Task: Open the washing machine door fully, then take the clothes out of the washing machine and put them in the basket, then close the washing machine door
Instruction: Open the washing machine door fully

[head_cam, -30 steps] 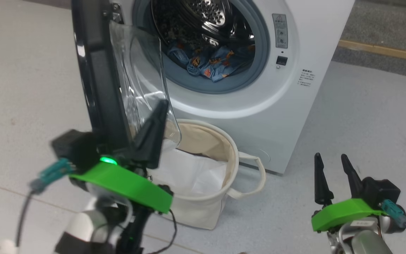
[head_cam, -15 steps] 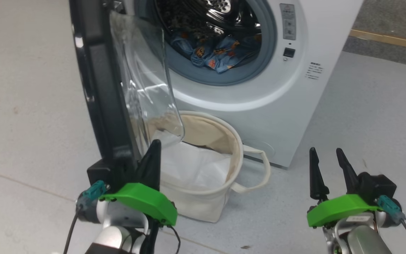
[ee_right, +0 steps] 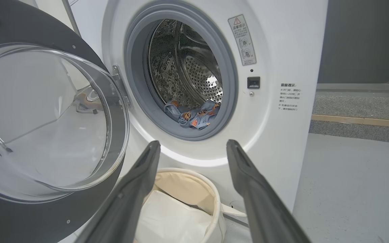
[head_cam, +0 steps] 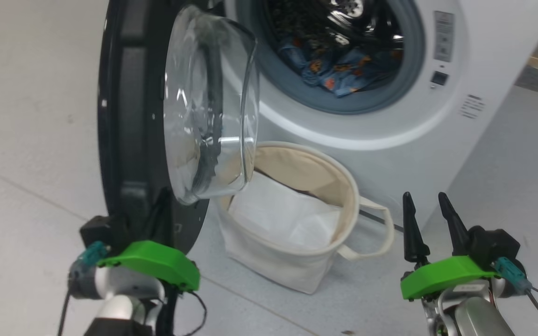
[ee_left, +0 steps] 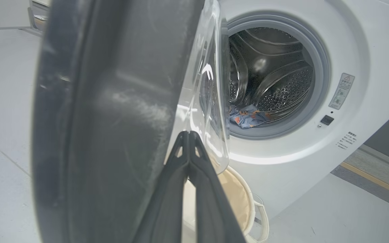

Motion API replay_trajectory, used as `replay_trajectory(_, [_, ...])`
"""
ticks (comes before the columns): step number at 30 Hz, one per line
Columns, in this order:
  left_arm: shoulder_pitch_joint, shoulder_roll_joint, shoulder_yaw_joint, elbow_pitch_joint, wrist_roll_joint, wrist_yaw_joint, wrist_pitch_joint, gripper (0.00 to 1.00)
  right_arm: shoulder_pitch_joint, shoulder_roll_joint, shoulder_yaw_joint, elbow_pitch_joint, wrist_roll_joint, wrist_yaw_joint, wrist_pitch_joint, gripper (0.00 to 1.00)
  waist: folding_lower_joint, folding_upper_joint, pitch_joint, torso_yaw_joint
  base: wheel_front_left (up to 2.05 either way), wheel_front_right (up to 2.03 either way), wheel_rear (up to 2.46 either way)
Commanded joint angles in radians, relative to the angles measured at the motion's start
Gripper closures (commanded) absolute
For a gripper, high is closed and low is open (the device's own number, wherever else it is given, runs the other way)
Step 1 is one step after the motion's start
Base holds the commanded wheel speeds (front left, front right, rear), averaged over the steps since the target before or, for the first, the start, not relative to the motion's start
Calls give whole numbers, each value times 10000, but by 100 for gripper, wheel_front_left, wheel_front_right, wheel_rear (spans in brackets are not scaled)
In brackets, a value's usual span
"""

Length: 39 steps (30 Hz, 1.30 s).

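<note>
Pointing up at bottom of door (head_cam: 129,116), left gripper (ee_left: 189,133): fingers pinched together, nothing between, tips beside glass bowl. Right gripper (head_cam: 424,198) low at right, fingers spread, empty, apart from basket (head_cam: 273,263). Basket on floor under glass bowl, white sheet (head_cam: 283,214) inside. Door swung wide. Beyond, washer (head_cam: 390,135); clothes (head_cam: 339,70) heaped at drum front.
</note>
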Motion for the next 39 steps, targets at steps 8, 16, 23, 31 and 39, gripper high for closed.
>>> replay_trajectory(8, [-1298, 766, 1174, 790, -296, -252, -654, 100, -686, 11, 375, -267, -85, 10, -122, 0, 0, 0, 404, 1175, 0, 0, 0])
replay_trajectory(16, [-2482, 806, 1712, 2605, -747, -679, -1431, 100, -948, -124, 500, -187, -191, 10, -122, 0, 0, 0, 1000, 2011, 0, 0, 0])
replay_trajectory(23, [-3410, 788, 2110, 3893, -1152, -1120, -2169, 100, -1510, -338, 977, 19, -226, 10, -122, 0, 0, 0, 1747, 2257, 0, 0, 0])
replay_trajectory(31, [-4057, 962, 2761, 4956, -1541, -1483, -2736, 100, -2065, -640, 1435, 285, -213, 10, -122, 0, 0, 0, 2435, 2340, 0, 0, 0])
replay_trajectory(39, [-4714, 902, 3516, 5967, -1873, -1907, -2923, 100, -2362, -930, 1611, 401, -216, 10, -122, 0, 0, 0, 2963, 2358, 0, 0, 0])
